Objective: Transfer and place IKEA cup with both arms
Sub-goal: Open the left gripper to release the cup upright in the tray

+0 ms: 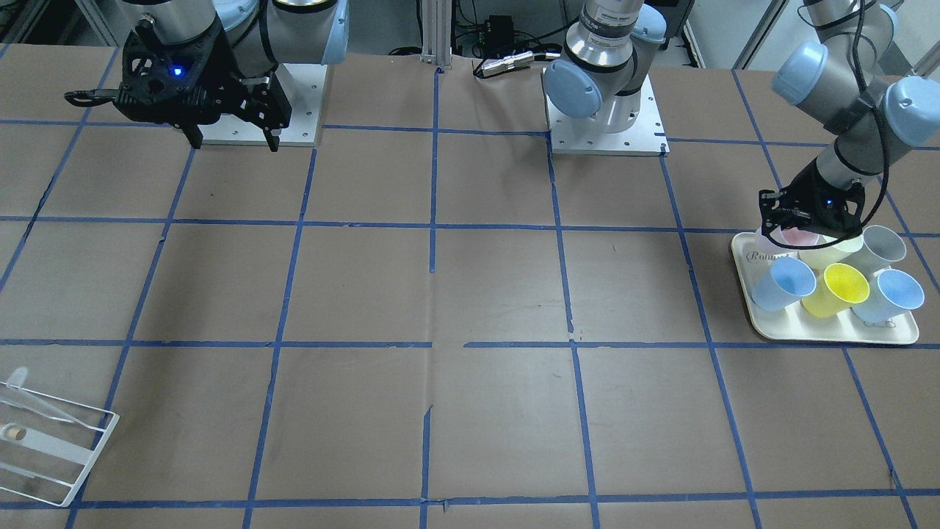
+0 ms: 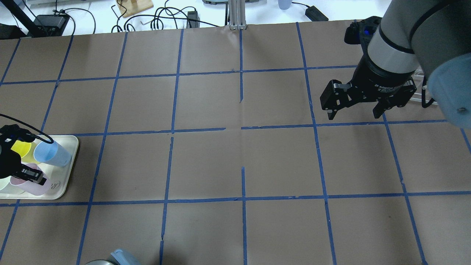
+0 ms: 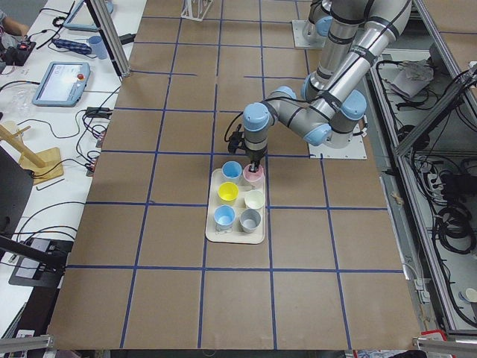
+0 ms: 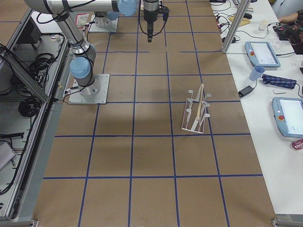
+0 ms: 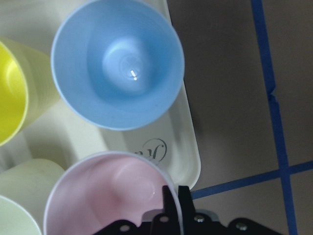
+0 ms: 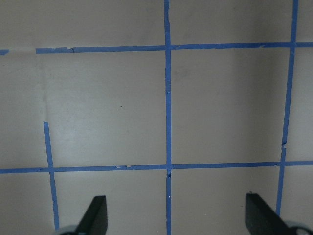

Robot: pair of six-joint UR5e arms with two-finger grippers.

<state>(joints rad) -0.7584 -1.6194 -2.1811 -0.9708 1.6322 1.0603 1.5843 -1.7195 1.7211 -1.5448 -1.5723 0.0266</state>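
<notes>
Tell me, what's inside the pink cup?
Nothing but one finger of the left gripper, which pinches the pink cup by its rim. The pale bottom looks bare, but the gripper hides the cup's near edge.

Tray [image 1: 822, 332] script: dark cursive at the corner nearest the robot, opening "Ran"; rest hidden behind a light blue cup [image 1: 784, 284].
Same script, left wrist view: a curl of one or two letters, not legible.
Right gripper [image 2: 353, 117] body print: small white lettering, apparently "2F Adaptive"; line beneath too small.
</notes>
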